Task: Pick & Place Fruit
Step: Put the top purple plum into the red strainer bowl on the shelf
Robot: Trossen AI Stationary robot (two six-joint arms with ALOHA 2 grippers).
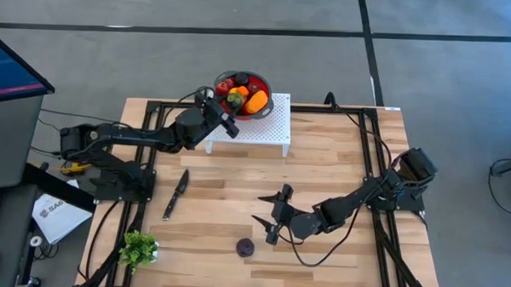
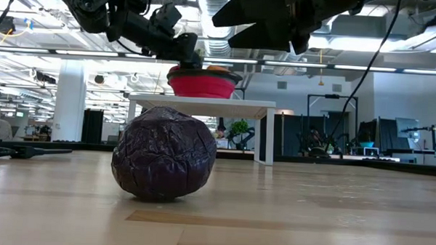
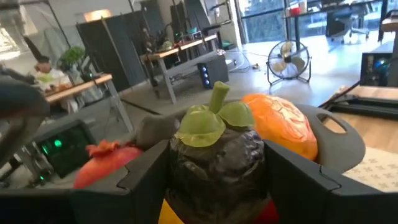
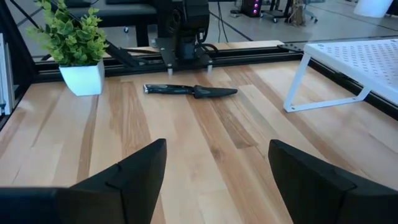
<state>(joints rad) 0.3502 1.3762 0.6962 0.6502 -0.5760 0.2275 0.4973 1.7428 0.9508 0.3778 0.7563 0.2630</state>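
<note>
On the desk (image 1: 340, 163) we see the white rack (image 1: 260, 127) bearing the red bowl (image 1: 259, 82) of fruit. Our left claw (image 3: 214, 177) hangs over that bowl, open around a dark mangosteen (image 3: 214, 155). Our right claw (image 1: 270, 216) gapes empty — a purple fruit (image 1: 246, 247) lies just beside it.

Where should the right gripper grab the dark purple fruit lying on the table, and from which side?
Across its widest middle, coming straight down. The purple fruit sits alone on bare wood, squat and rounded with a crinkled skin, so the widest part probably gives the fingers most purchase. The right gripper is open close by, with nothing between them.
</note>
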